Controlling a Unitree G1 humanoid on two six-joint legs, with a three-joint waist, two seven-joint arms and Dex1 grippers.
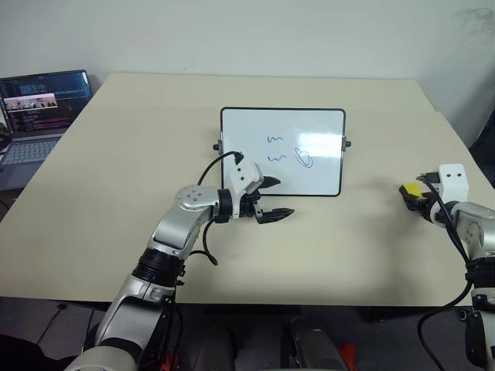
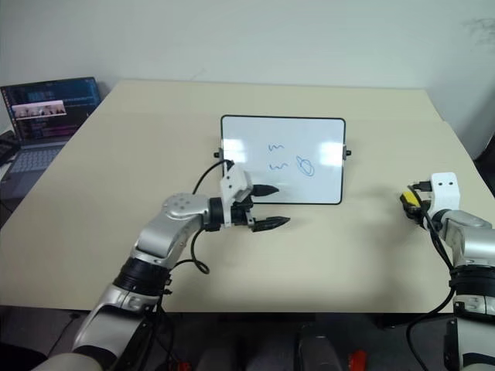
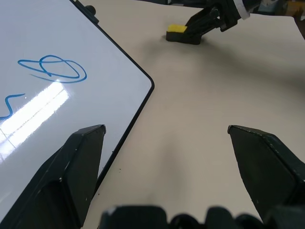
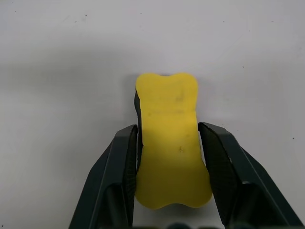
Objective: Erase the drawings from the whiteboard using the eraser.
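Currently, stage: the eraser is gripped but not yet carried to the board; nothing is judged wiped.
Eraser: the eraser (image 4: 170,143), a small yellow block with a dark underside, is seen low over the bench (image 1: 116,201) at the right, well apart from the whiteboard (image 1: 255,127).
Right fingers: the right gripper (image 4: 169,143) is closed onto the eraser's two long sides, at its narrowed waist.
Left fingers: the left gripper (image 1: 272,198) is held wide open and empty, just beside the board's near left corner, one finger over the frame.
Drawings: the drawings (image 1: 292,151), two blue squiggles and a looped oval, are found mid-board.
Handling: the eraser is judged light and slightly yielding; the waist grip suits it, dark face kept down.
Board: likely light and prone to sliding under wiping; bracing at the frame is advised.
Room: open bench lies between eraser and board; the right edge is close to the right gripper; a laptop (image 1: 39,116) sits far left, clear of the route.
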